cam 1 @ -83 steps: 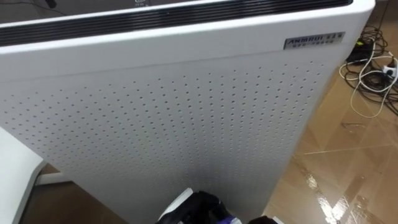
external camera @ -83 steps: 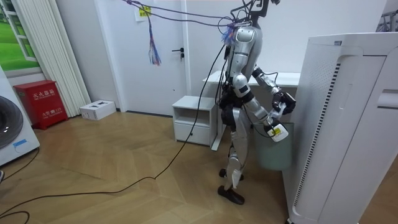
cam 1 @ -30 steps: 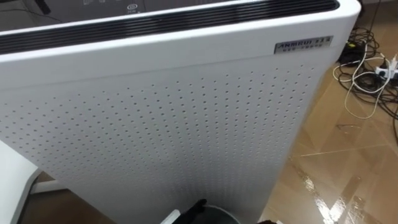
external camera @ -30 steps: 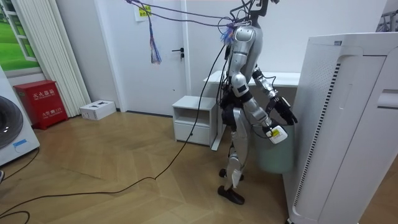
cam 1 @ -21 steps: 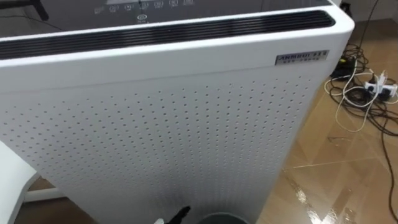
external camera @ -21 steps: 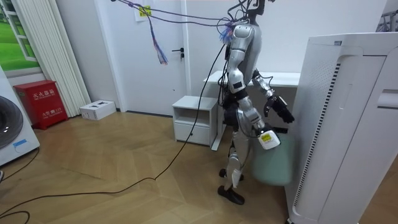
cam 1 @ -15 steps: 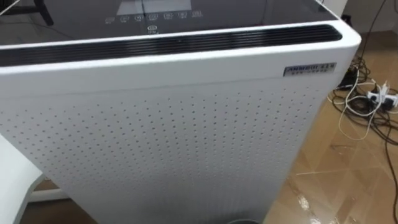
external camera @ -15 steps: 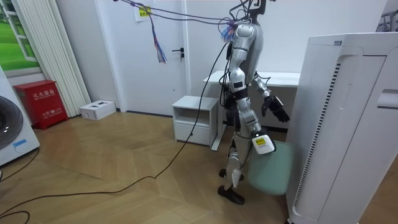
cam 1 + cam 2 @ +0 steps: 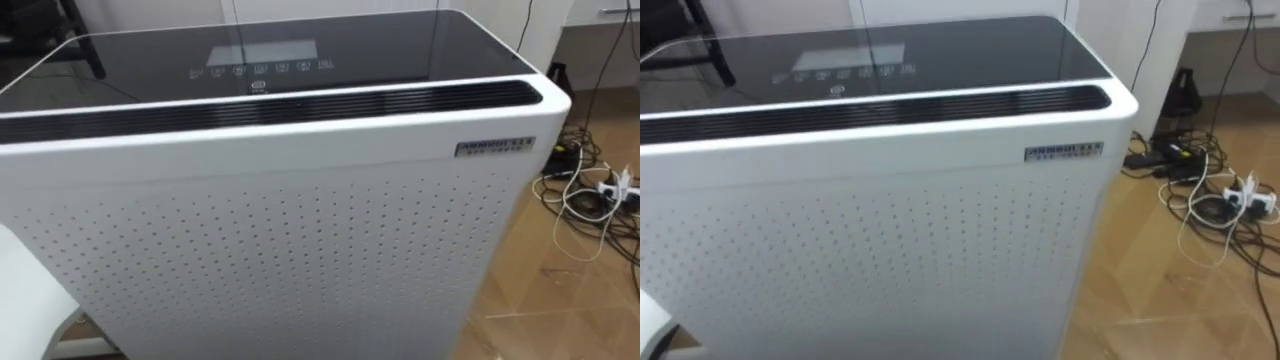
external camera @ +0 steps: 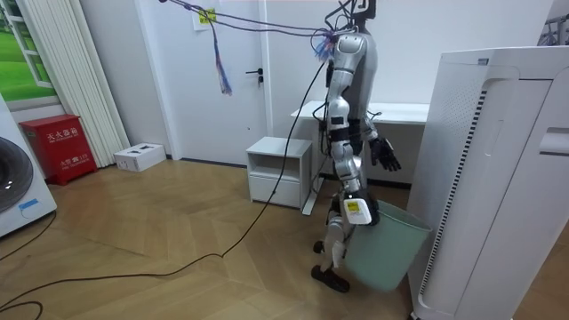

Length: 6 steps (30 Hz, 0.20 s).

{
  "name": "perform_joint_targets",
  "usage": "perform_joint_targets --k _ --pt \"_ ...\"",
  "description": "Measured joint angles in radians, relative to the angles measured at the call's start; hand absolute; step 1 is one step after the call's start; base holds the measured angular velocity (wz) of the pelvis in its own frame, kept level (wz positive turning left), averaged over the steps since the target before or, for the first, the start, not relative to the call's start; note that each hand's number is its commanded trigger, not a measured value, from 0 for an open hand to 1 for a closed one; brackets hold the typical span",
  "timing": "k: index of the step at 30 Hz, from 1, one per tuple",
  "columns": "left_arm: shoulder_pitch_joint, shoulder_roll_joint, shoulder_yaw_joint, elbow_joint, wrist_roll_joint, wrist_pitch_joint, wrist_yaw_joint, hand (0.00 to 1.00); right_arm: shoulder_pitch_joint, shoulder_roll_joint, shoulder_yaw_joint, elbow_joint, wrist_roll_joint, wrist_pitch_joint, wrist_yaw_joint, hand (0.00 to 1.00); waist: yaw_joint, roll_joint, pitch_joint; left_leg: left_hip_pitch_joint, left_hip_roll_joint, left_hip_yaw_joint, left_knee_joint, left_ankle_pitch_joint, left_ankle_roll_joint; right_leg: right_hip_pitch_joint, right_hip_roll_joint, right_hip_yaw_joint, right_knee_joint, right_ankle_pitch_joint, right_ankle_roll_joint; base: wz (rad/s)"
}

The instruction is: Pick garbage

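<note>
Beside the tall white perforated appliance point(image 9: 300, 250), my right hand point(image 10: 355, 211) at the rim of the tilted pale green plastic bin point(image 10: 384, 253), grip I cannot tell, left hand point(image 10: 386, 157) raised, fingers spread.

Matt perforated appliance point(image 9: 300, 250), glossy wood floor point(image 9: 575, 315)

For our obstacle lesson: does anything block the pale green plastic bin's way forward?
Yes: the tall white perforated air purifier stands directly ahead of the pale green plastic bin at the robot's right hand.
</note>
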Motion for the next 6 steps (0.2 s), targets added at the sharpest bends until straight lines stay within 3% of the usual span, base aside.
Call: perform_joint_targets --k 3,5,6 --pt "0.013 -0.013 0.059 0.07 -0.017 0.035 0.017 0.0 0.01 0.014 -0.036 0.022 0.024 0.018 -0.004 1.0 0.003 -0.005 -0.0009 0.017 0.0 0.0 -0.01 0.0 0.0 0.023 0.005 0.004 -0.017 0.003 0.004 0.0" --pt "0.023 -0.026 0.131 0.099 -0.017 0.046 0.022 0.0 0.015 0.033 -0.077 0.036 0.023 0.025 -0.006 1.0 0.013 -0.014 -0.0044 0.022 0.0 0.001 -0.011 0.0 0.0 0.028 0.006 0.009 -0.02 0.003 0.004 -0.04" --pt "0.021 -0.033 0.173 0.122 -0.017 0.061 0.024 0.0 0.016 0.044 -0.096 0.044 0.022 0.027 -0.006 1.0 0.017 -0.019 -0.0017 0.028 0.001 0.0 -0.011 0.0 0.0 0.038 0.008 0.007 -0.03 0.006 0.004 0.0"
